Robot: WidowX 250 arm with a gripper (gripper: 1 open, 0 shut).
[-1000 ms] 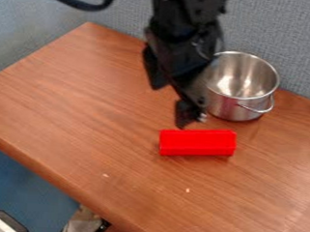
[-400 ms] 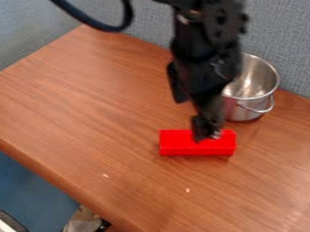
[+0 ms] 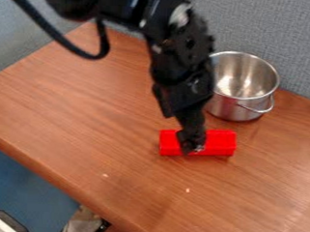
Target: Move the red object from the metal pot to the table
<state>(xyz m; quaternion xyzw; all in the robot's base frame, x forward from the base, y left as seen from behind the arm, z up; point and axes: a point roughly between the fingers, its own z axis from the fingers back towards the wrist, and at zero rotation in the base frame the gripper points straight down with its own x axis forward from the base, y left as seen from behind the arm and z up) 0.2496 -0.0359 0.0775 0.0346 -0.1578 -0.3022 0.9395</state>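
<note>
The red object [image 3: 216, 142], a bright red rectangular block, lies flat on the brown wood-grain table [image 3: 81, 105], just in front of the metal pot [image 3: 241, 83]. The shiny steel pot stands upright at the back right and looks empty. My black gripper [image 3: 191, 141] hangs from above over the left half of the block, its fingertips down at the block's top and hiding part of it. The jaws stand open, and the block rests on the table rather than being lifted.
The table's rounded front edge runs diagonally from the left to the lower right, with floor and a pale object [image 3: 86, 223] below it. A grey-blue wall [image 3: 297, 37] stands behind the pot.
My gripper has swung from beside the pot down and leftward over the block's left half. The block and pot have stayed in place.
</note>
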